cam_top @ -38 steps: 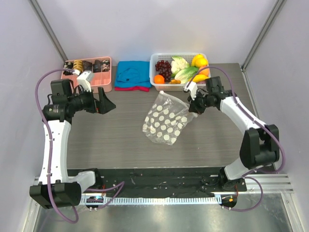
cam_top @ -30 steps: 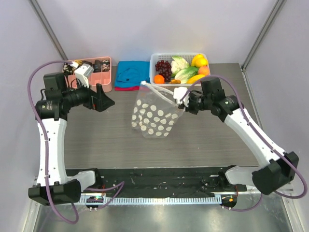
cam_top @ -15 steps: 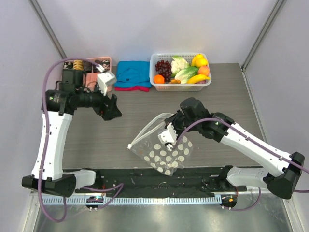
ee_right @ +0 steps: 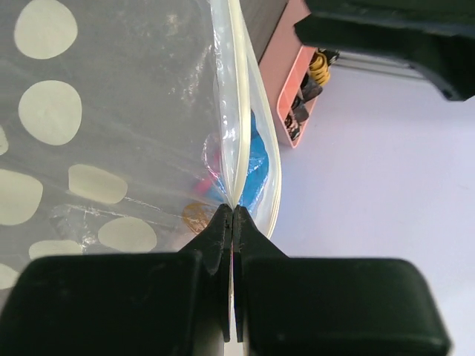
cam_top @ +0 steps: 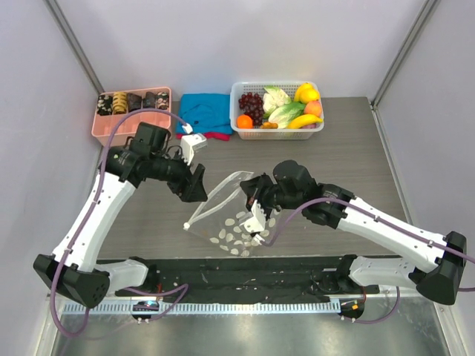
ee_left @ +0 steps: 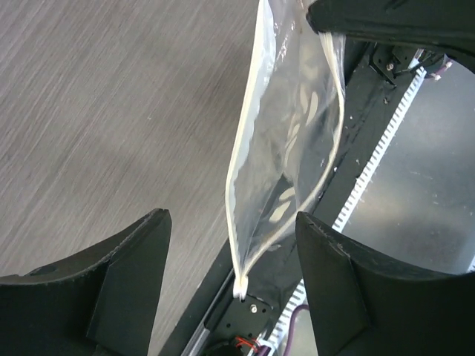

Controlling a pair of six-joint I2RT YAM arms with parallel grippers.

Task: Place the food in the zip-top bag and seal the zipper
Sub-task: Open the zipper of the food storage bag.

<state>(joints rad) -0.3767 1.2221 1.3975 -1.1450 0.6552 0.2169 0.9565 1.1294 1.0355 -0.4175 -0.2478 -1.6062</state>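
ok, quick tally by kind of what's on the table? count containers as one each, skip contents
Containers: 2 (pink plastic snack tray, white lattice plastic basket)
Bags: 1 (clear dotted zip-top plastic bag)
Cloths: 2 (crumpled blue cloth, red cloth under it)
Total: 5

Left wrist view — the clear plastic zip-top bag with white oval dots (ee_left: 289,141) runs off the top edge, mouth in view; black left gripper (ee_left: 230,219) has its fingers cut by the bottom edge. Right wrist view — bag cropped left and top; crumpled blue cloth (ee_right: 256,167) and an orange-brown blob (ee_right: 197,216) smear through the plastic, blob unidentifiable; pink plastic tray (ee_right: 286,104) sits partly behind the left gripper, itself cut by the top edge.
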